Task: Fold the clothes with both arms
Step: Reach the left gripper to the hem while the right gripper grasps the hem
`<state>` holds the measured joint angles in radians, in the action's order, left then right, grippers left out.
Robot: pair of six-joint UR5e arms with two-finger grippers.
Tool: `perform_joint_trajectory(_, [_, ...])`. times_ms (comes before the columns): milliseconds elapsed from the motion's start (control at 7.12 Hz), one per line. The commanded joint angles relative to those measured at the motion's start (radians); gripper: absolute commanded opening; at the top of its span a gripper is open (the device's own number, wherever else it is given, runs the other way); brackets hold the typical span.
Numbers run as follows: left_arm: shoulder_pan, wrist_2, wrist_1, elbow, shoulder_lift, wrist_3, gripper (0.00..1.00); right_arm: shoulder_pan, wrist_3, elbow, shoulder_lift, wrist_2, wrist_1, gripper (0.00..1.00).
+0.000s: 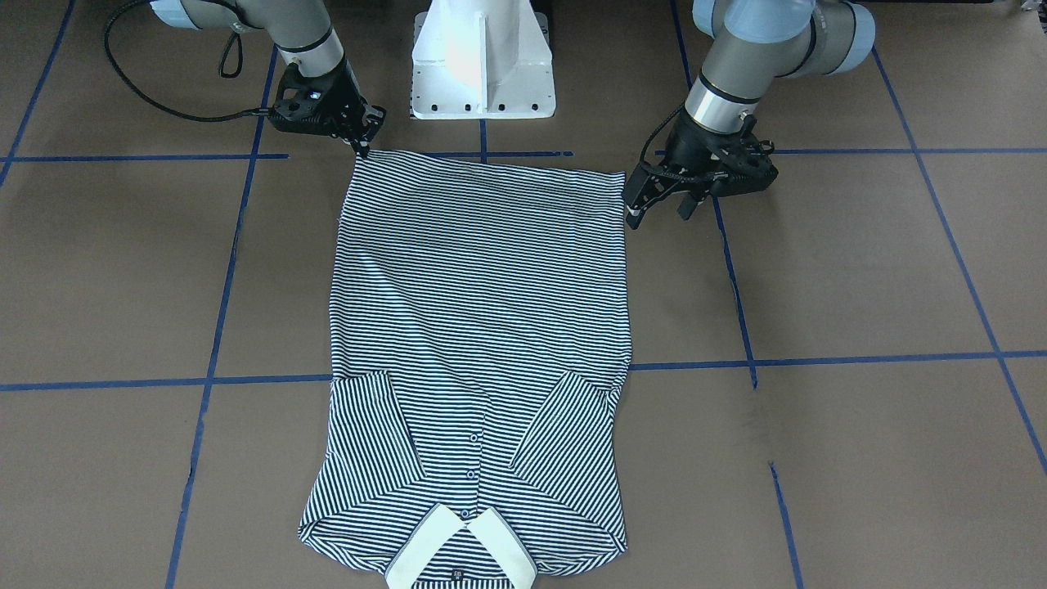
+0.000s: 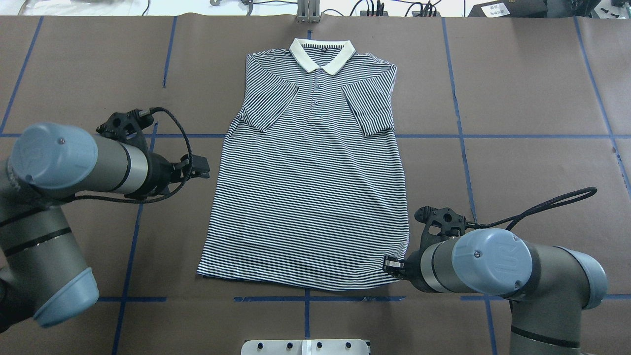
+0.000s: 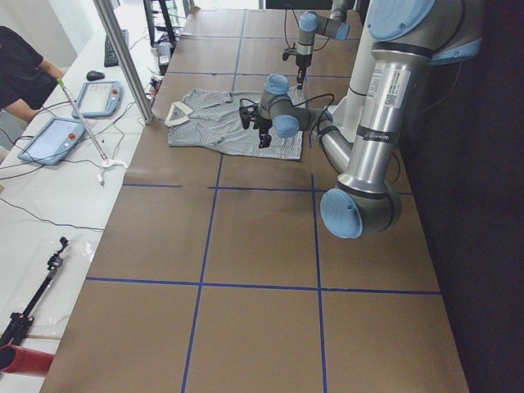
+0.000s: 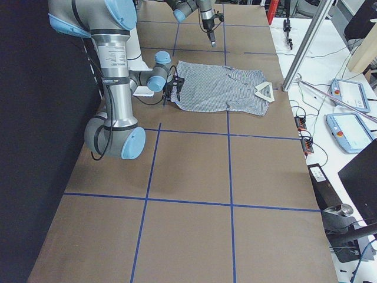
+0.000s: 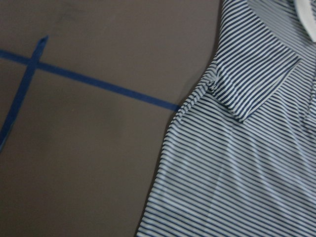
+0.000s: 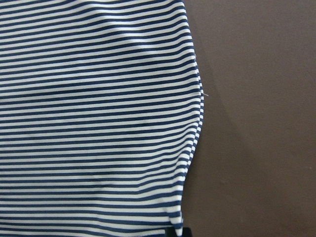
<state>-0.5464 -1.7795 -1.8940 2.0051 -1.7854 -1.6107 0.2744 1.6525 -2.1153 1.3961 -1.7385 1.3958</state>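
So the striped polo shirt is lying flat and face-up on the brown table with the blue tape lines. The white collar is pointing away from the robot and the hem is sitting closest to its white base. Both short sleeves are lying folded in over the chest, one on each side of the buttons. The right gripper is sitting right down on the hem corner on its side with its fingers together. From where I'm standing it looks like it's pinching the fabric there, though the tips are tiny and I wouldn't swear to it. Its wrist cam is just showing stripes, the shirt's side edge and a sliver of black finger at the bottom. The left gripper is hanging just off the shirt's edge on the other side, fingers clearly spread apart and gripping nothing. Its wrist cam is looking down on one folded sleeve and bare table next to it.
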Motion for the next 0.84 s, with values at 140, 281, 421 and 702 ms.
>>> perform_joint_trajectory(140, [0.262,0.176,0.137,0.021,0.022,-0.26,0.98,0.014,0.0,-0.015,-0.005,-0.001,-0.001,0.0])
perform_joint_trajectory(281, [0.299,0.18,0.168,0.017,0.008,-0.268,0.98,0.014,0.0,-0.015,-0.005,-0.001,-0.001,0.0])
perform_joint_trajectory(421, [0.31,0.19,0.168,0.012,0.006,-0.281,0.98,0.014,0.0,-0.015,-0.005,-0.001,-0.001,0.0])
perform_joint_trajectory(702, [0.315,0.2,0.17,-0.023,-0.019,-0.281,0.96,0.019,0.0,-0.022,-0.006,-0.003,-0.001,0.0])
